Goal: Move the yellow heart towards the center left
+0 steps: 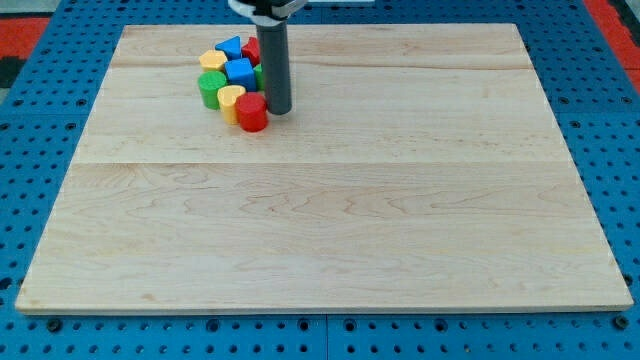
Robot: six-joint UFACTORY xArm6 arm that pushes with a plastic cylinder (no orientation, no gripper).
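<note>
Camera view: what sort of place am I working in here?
Most likely a lab test bench, not a home or workshop. A bare wooden board lies on a blue perforated base, with small coloured blocks clustered at its top left, the yellow heart among them, beside my tip.

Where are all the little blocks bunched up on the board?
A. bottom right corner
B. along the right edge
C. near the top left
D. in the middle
C: the yellow heart, red cylinder and the other blocks cluster near the view's top left, just left of my tip.

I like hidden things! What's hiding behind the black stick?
Behind my tip a bit of green block peeks out; the rest is covered. A red block sits beside it.
</note>
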